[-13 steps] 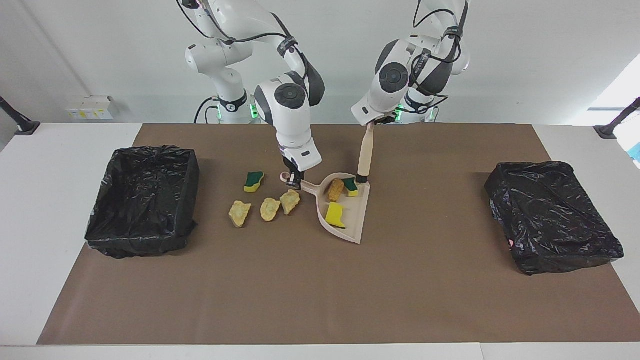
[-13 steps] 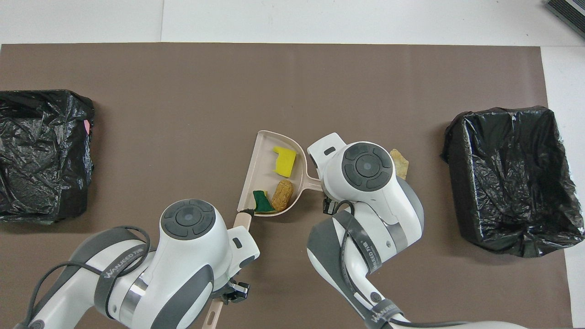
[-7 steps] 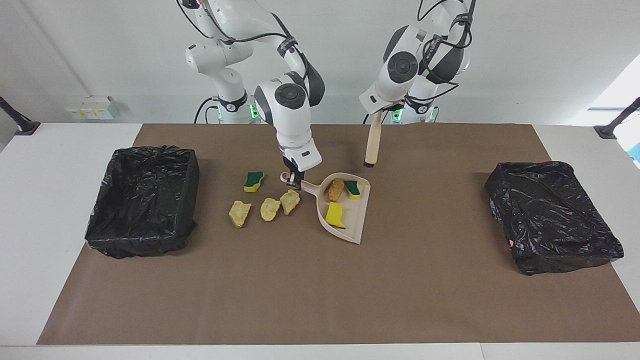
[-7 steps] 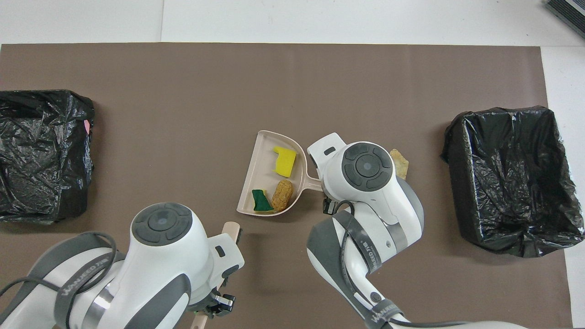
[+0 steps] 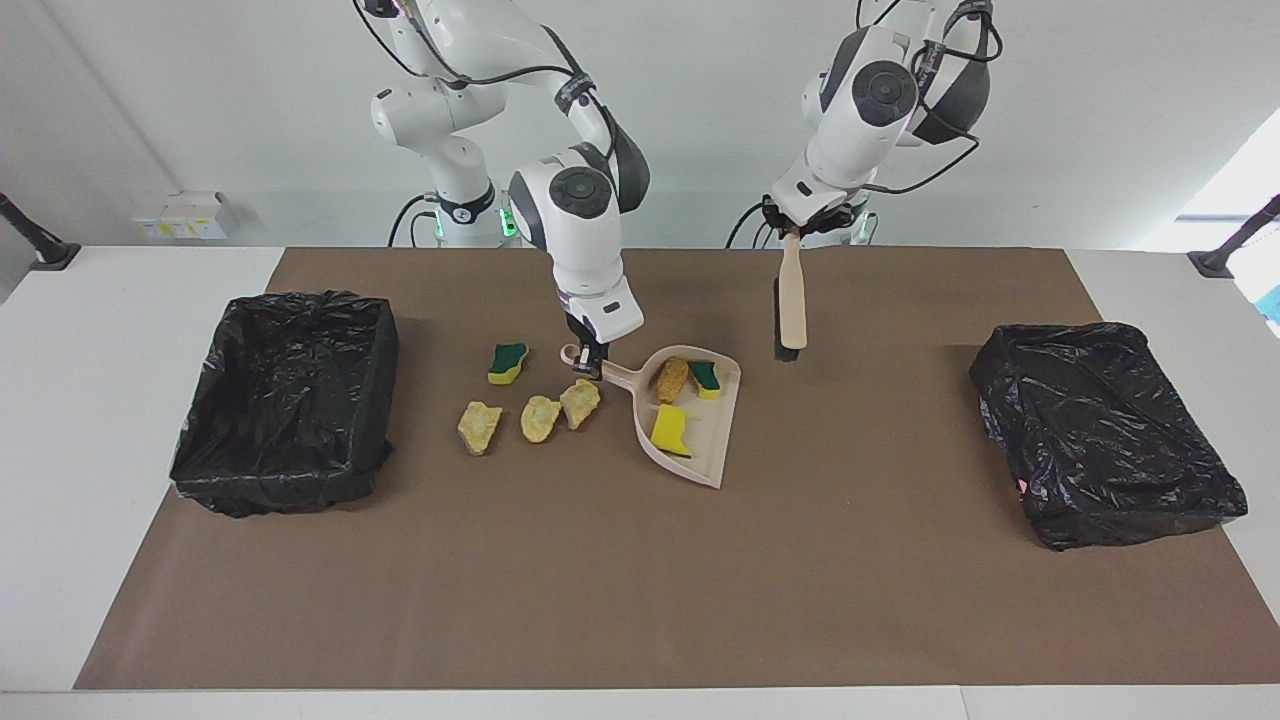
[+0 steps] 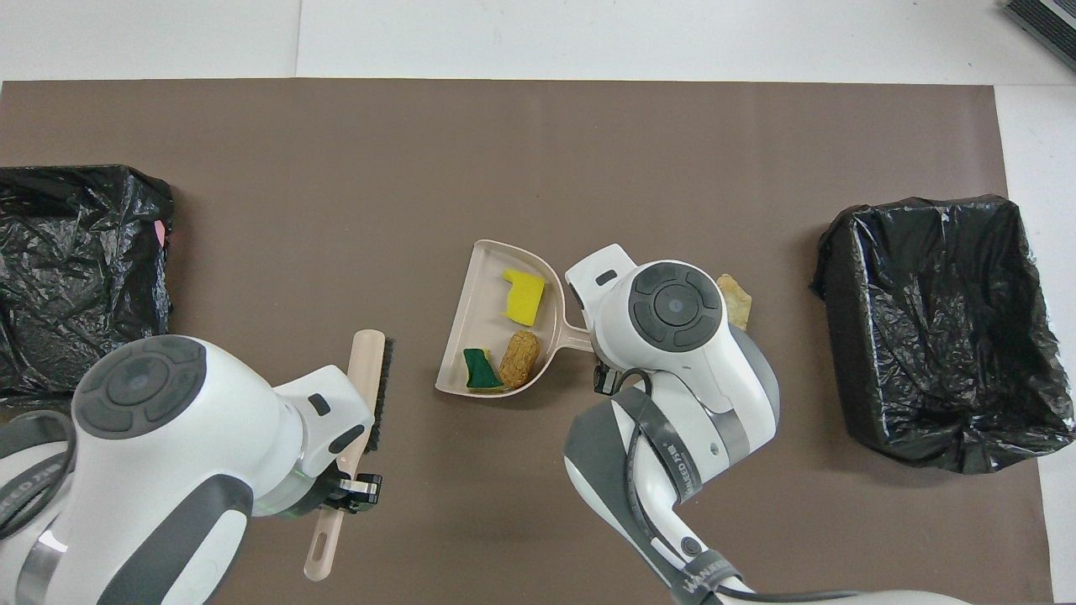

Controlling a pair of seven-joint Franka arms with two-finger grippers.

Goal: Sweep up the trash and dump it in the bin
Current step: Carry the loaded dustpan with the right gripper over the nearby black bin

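The beige dustpan (image 5: 700,440) (image 6: 479,294) lies flat mid-mat. My right gripper (image 5: 586,362) is shut on its handle. In the pan lie trash pieces: a yellow sponge piece (image 5: 670,430) (image 6: 523,296), an orange-brown lump (image 5: 670,380) (image 6: 519,359) and a green-and-yellow scrap (image 5: 705,377) (image 6: 481,370). On the mat beside the handle sit a green-and-yellow sponge (image 5: 508,362) and three tan foam lumps (image 5: 541,418); the overhead view shows only one lump (image 6: 734,298). My left gripper (image 5: 793,232) (image 6: 349,487) is shut on the brush (image 5: 791,300) (image 6: 363,386), which hangs head-down beside the pan.
A black-lined bin (image 5: 285,400) (image 6: 941,328) stands at the right arm's end of the brown mat. A second black-lined bin (image 5: 1105,430) (image 6: 76,277) stands at the left arm's end. White table borders the mat.
My left arm has lifted the brush out of the dustpan and swung it toward the left arm's end. The dustpan, its trash and my right gripper have stayed still.
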